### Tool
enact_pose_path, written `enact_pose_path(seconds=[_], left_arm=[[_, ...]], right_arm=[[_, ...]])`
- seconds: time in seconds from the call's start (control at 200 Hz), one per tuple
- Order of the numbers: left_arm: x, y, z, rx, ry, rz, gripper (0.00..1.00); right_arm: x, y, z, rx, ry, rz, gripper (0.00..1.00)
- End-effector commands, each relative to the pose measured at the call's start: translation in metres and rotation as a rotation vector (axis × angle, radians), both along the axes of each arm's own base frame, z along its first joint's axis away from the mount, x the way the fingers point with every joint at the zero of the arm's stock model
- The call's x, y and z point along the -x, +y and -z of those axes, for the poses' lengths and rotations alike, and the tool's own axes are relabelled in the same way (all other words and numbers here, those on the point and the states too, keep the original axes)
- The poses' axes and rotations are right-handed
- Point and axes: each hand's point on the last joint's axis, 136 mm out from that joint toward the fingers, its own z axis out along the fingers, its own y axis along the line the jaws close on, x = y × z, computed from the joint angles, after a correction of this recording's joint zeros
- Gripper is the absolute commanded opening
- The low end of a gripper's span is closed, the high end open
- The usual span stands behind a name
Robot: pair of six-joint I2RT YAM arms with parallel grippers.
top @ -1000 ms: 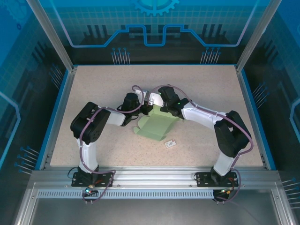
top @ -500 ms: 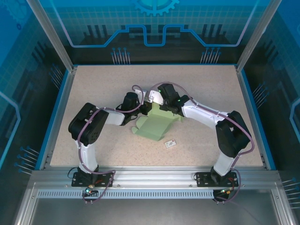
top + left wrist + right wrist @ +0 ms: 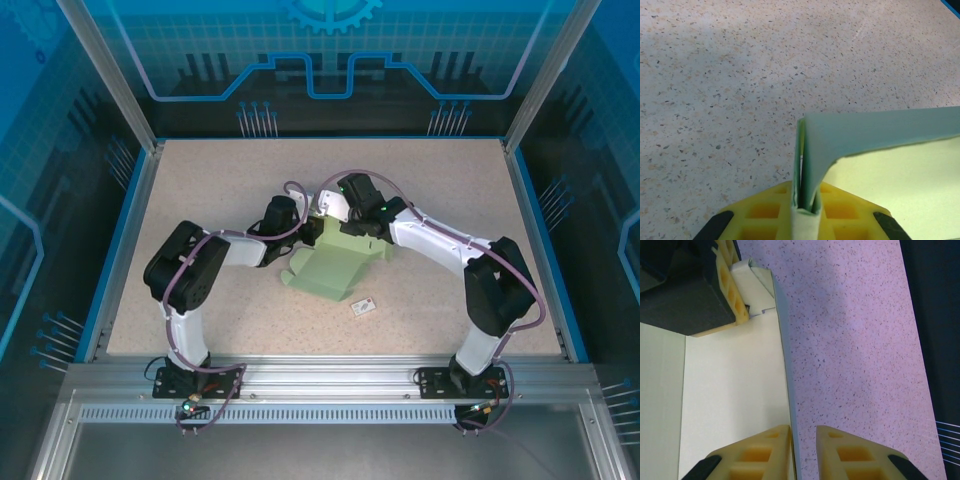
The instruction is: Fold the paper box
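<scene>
Pinching a doubled flap of the paper box (image 3: 880,135) tight, the left gripper (image 3: 805,202) holds it upright. The right gripper (image 3: 803,440) straddles the adjoining raised wall, fingers slightly apart. Walls seem half-formed, I'd say; next, close and crease that wall square. The pale mint card, mostly flat, lies mid-way across the table (image 3: 200,180).

Edge of paper box (image 3: 730,405) noted between slightly parted fingers of right gripper (image 3: 803,432); far flap touched by left gripper (image 3: 740,295); speckled tabletop (image 3: 850,340) alongside.
</scene>
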Motion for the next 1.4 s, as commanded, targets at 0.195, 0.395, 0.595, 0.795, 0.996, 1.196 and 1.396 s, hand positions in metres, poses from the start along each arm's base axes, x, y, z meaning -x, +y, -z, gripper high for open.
enact_pose_path(seconds=[0.195, 0.395, 0.595, 0.795, 0.996, 1.196, 1.396], left_arm=[[-0.002, -0.004, -0.025, 0.001, -0.059, 0.015, 0.12], [0.005, 0.004, -0.020, -0.001, -0.056, -0.011, 0.16], [0.015, 0.009, -0.015, -0.017, -0.070, -0.017, 0.19], [0.022, 0.012, -0.009, -0.032, -0.074, -0.009, 0.25], [0.022, 0.013, -0.001, -0.046, -0.063, -0.007, 0.29], [0.010, 0.011, -0.003, -0.041, -0.069, -0.029, 0.33], [-0.001, 0.009, 0.000, -0.062, -0.046, -0.046, 0.31]], right_arm=[[-0.013, -0.007, 0.001, 0.031, -0.035, 0.029, 0.08], [-0.011, -0.004, -0.005, 0.046, -0.110, 0.005, 0.00], [-0.003, 0.006, -0.004, 0.052, -0.147, -0.023, 0.00], [0.002, 0.006, -0.001, 0.036, -0.140, -0.022, 0.00], [0.003, 0.007, -0.002, 0.033, -0.136, -0.027, 0.00], [0.006, 0.008, 0.001, 0.027, -0.120, -0.035, 0.00], [0.008, 0.009, 0.003, 0.019, -0.105, -0.036, 0.00]])
